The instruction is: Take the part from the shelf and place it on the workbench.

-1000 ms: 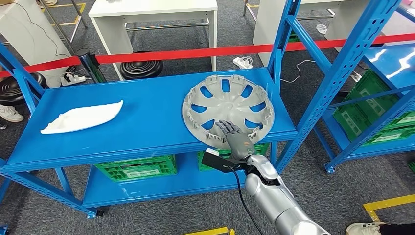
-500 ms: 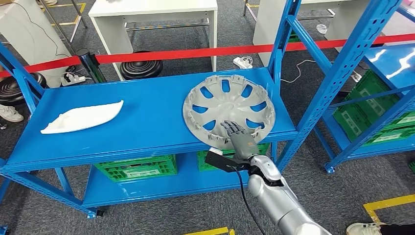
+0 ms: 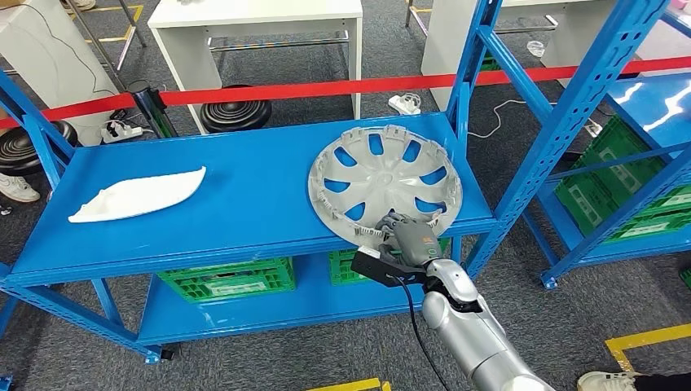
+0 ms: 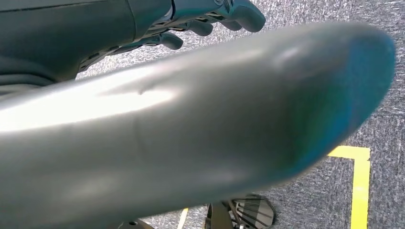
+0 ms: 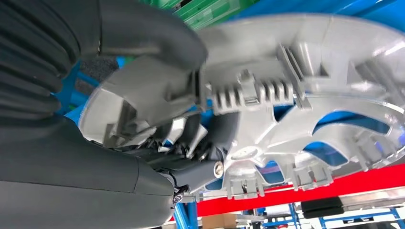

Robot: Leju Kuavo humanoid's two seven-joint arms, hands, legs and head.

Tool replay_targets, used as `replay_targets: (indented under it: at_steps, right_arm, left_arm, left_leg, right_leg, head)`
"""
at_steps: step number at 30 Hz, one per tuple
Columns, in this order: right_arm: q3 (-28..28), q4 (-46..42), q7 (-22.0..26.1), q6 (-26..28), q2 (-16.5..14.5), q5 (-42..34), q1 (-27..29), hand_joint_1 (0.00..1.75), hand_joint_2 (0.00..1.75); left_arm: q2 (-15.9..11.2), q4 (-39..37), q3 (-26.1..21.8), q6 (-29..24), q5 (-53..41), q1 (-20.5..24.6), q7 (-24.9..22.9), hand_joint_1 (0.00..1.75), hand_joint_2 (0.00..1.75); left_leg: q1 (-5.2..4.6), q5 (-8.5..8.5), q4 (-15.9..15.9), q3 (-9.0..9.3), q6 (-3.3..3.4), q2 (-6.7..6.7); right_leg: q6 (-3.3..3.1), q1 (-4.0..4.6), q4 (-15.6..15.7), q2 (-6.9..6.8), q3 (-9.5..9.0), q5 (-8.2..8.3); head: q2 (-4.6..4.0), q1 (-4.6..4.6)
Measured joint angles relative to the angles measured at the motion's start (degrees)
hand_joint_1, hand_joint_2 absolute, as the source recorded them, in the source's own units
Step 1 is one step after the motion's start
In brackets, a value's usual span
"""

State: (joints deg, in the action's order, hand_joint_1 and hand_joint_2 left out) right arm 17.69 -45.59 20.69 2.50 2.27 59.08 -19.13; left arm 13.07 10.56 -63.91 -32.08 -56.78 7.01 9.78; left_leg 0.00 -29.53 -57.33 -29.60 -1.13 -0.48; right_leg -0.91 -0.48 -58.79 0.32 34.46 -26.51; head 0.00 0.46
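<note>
A silver wheel cover [image 3: 383, 175] lies face down on the right end of the blue shelf [image 3: 244, 195], its near rim overhanging the front edge. My right hand [image 3: 407, 233] grips that near rim, fingers curled over the top. In the right wrist view the dark fingers [image 5: 191, 157] and the grey thumb [image 5: 143, 90] clamp the wheel cover's [image 5: 305, 62] ribbed rim. A white moulded part [image 3: 134, 195] lies at the shelf's left end. My left hand [image 4: 215, 14] hangs over the grey floor, its dark fingers partly showing behind a blurred grey shape.
Blue uprights [image 3: 473, 73] stand just right of the cover. Green crates [image 3: 224, 279] sit on the lower shelf. A second blue rack with green crates [image 3: 627, 187] stands to the right. Red barrier tape [image 3: 326, 87] and white tables [image 3: 257, 16] lie behind. A person's shoe [image 3: 607, 380] is at bottom right.
My right hand's fingers, flat on the cover before, have curled down over its near rim. The cover has shifted slightly to the right.
</note>
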Motion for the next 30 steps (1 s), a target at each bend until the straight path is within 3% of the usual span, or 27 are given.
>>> replay_targets:
  at_steps: [20,24,30]
  right_arm:
    - [-1.2,-5.2,-1.0,-1.0,2.0,1.0,3.2,1.75,1.75]
    - [-1.5,-5.9,-1.3,-1.1,2.4,1.8,3.6,1.75,1.75]
    - [-1.8,-6.9,-1.7,-0.8,2.5,3.8,4.1,1.75,1.75]
  left_arm:
    - [0.1,0.0,0.4,1.9,-0.2,0.0,1.6,0.0,0.0]
    - [0.3,0.0,0.4,-0.3,0.2,0.2,1.7,0.0,1.75]
    - [0.6,0.0,0.4,-4.8,2.6,0.5,3.4,0.0,1.75]
  left_leg:
    - [0.0,-0.05,0.0,0.0,0.08,0.0]
    - [0.0,-0.06,0.0,0.0,0.09,0.0]
    - [0.0,-0.06,0.0,-0.01,0.1,0.01]
  right_leg:
    - [0.01,0.0,0.0,-0.01,-0.02,-0.01]
    - [0.01,0.0,0.0,-0.01,-0.01,-0.01]
    - [0.01,-0.01,0.0,-0.01,-0.01,-0.01]
  head:
    - [0.0,0.0]
    - [0.0,0.0]
    - [0.0,0.0]
